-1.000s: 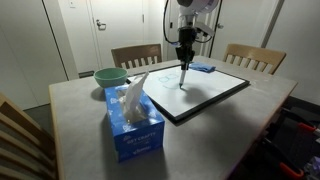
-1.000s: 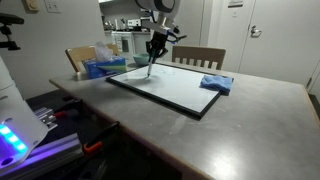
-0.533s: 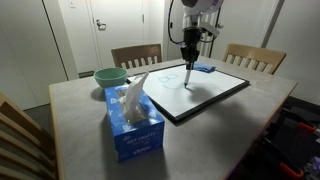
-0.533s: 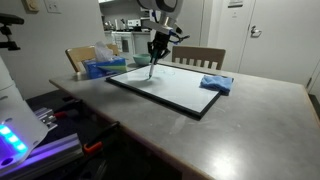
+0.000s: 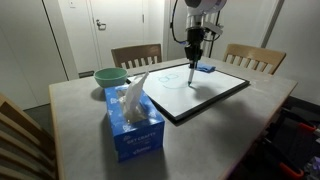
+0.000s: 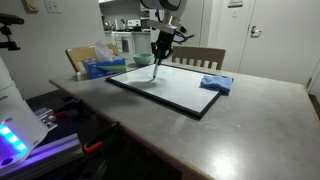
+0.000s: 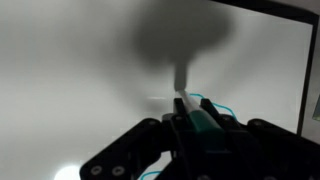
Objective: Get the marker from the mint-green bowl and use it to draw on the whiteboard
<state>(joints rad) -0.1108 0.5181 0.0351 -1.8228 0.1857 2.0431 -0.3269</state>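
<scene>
My gripper [image 5: 192, 58] hangs over the whiteboard [image 5: 215, 95], shut on the marker [image 5: 189, 75], which points down with its tip at the board. Both exterior views show this; the gripper [image 6: 160, 47] holds the marker [image 6: 155, 66] above the whiteboard [image 6: 175, 90] near its middle. In the wrist view the gripper [image 7: 188, 120] clamps the marker's teal body [image 7: 196, 115], and a thin teal line [image 7: 222, 104] shows on the whiteboard [image 7: 80, 70]. The mint-green bowl [image 5: 110, 76] stands left of the board, behind the tissue box.
A blue tissue box [image 5: 133, 125] stands at the table's front, also seen as the tissue box [image 6: 100, 68]. A folded blue cloth lies on the board's corner. Wooden chairs [image 5: 135, 55] [image 5: 255, 57] stand behind the table.
The gripper, still shut on the marker, has slid across the whiteboard toward the blue cloth, dragging the tip along the surface.
</scene>
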